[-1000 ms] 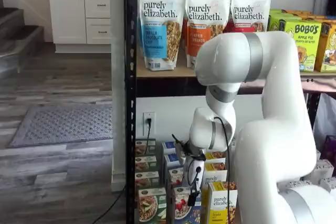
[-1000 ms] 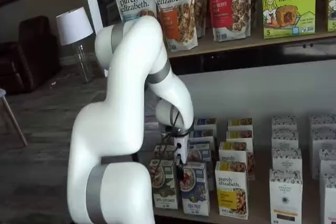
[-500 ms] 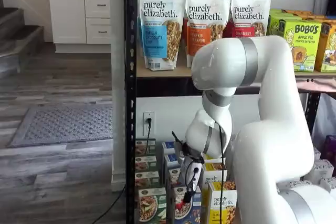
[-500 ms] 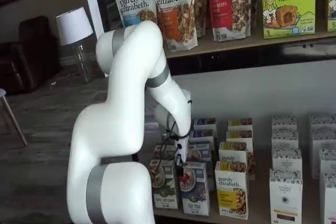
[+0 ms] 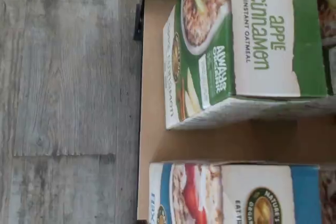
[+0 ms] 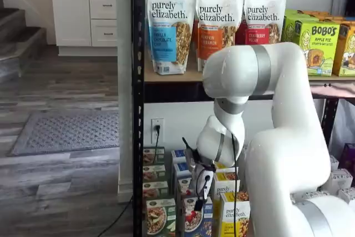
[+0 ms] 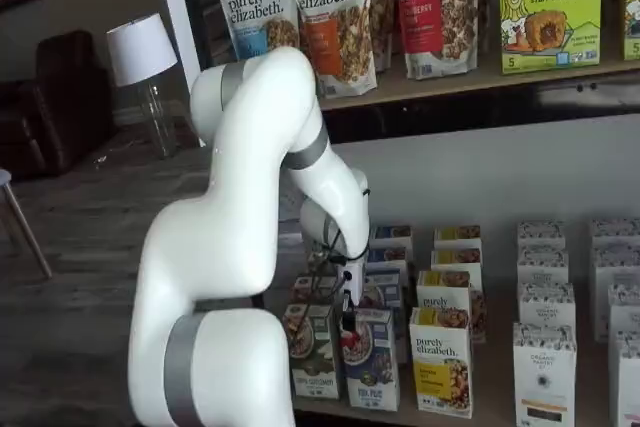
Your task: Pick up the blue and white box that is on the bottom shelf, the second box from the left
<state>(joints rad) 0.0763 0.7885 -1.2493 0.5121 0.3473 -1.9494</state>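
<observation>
Standing squarely, the glossy rectangular blue and white box (image 7: 371, 359) fronts its row.

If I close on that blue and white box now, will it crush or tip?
The blue and white box looks like thin card, so it probably dents under a hard squeeze. It is tall and narrow, so a nudge could tip it. The green box stands close beside it, so it may get bumped.

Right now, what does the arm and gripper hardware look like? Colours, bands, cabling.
The arm is glossy white with rounded, bulbous links and grey bands at the joints, seen in both shelf views. A thin black cable hangs beside the wrist. The gripper has a white body with dark fittings; its black fingers are too small to make out. No markings are readable.
</observation>
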